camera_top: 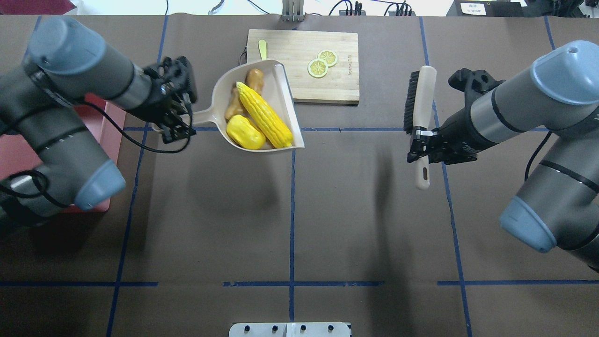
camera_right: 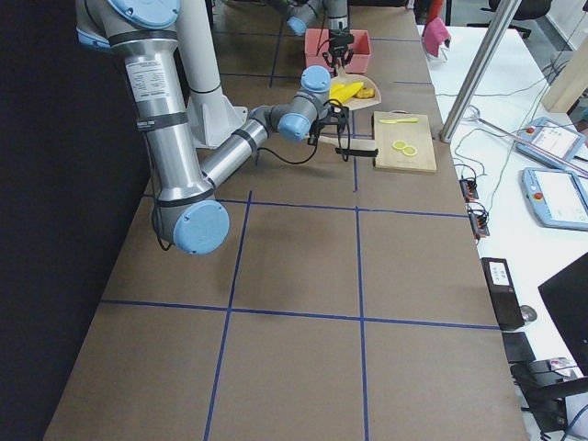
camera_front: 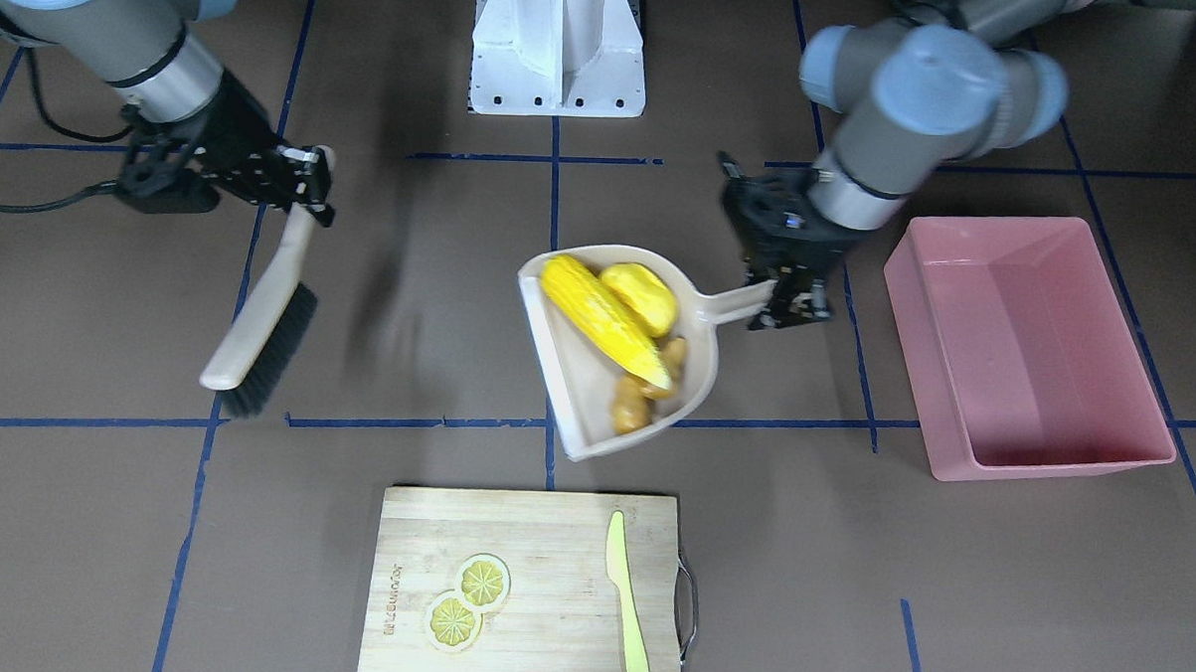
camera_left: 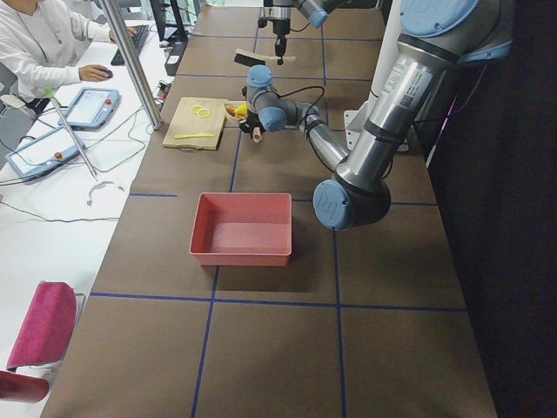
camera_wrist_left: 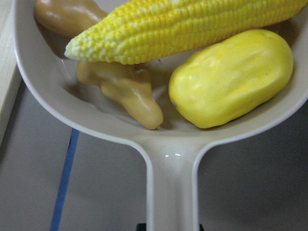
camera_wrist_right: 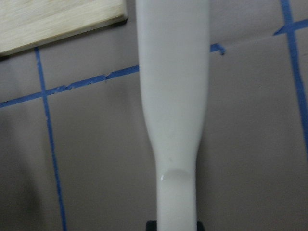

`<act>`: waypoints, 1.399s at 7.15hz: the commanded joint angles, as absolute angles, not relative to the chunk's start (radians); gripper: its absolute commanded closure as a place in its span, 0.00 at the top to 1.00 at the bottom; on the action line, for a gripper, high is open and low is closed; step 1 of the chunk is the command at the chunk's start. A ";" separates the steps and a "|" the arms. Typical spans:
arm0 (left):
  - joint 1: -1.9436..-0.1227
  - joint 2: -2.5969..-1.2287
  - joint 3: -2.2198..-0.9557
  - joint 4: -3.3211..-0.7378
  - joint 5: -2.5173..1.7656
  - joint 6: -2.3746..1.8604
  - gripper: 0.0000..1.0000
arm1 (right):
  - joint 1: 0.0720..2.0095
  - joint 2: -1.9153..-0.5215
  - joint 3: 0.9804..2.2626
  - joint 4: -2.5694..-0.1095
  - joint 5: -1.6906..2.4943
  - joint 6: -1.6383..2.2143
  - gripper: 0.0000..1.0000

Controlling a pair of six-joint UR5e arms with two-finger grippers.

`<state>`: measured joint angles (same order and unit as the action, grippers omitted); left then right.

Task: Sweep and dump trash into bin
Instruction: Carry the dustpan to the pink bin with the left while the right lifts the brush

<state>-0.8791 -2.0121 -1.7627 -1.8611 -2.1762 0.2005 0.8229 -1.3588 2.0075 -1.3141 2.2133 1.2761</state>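
My left gripper (camera_front: 773, 304) is clamped on the handle of the beige dustpan (camera_front: 568, 390), which is held above the table. In its scoop lie the corn cob (camera_front: 604, 316), the potato-like lump (camera_front: 641, 296) touching it, and the ginger root (camera_front: 646, 387), partly under the corn's tip. My right gripper (camera_front: 310, 182) grips the brush (camera_front: 261, 314) by its handle, well apart from the pan. The pink bin (camera_front: 1031, 331) stands further to my left, with bare floor showing. From overhead, my left arm hides most of it. Farthest away, the cutting board (camera_front: 550, 573) carries lemon slices (camera_front: 467, 600) and a knife (camera_front: 626, 596).
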 commanded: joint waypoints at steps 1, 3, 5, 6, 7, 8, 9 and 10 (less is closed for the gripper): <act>-1.148 -1.855 -1.787 -1.884 -2.388 0.285 0.05 | 0.870 -1.434 1.993 -1.313 2.206 1.111 0.01; -1.355 -1.734 -1.757 -1.908 -2.526 0.480 0.05 | 0.871 -1.433 1.977 -1.312 2.201 1.103 0.01; -1.503 -1.654 -1.654 -1.910 -2.580 0.764 0.05 | 0.870 -1.433 1.971 -1.312 2.200 1.103 0.01; -1.540 -1.649 -1.654 -1.901 -2.545 0.891 0.05 | 0.870 -1.434 1.968 -1.312 2.198 1.103 0.01; -1.510 -1.651 -1.666 -1.901 -2.414 0.973 0.05 | 0.868 -1.433 1.959 -1.307 2.198 1.103 0.01; -1.488 -1.654 -1.663 -1.891 -2.287 1.159 0.05 | 0.868 -1.433 1.953 -1.304 2.198 1.103 0.01; -1.483 -1.657 -1.666 -1.837 -2.188 1.286 0.05 | 0.868 -1.433 1.954 -1.304 2.198 1.103 0.01; -1.461 -1.667 -1.667 -1.795 -2.095 1.463 0.06 | 0.868 -1.433 1.951 -1.302 2.198 1.101 0.01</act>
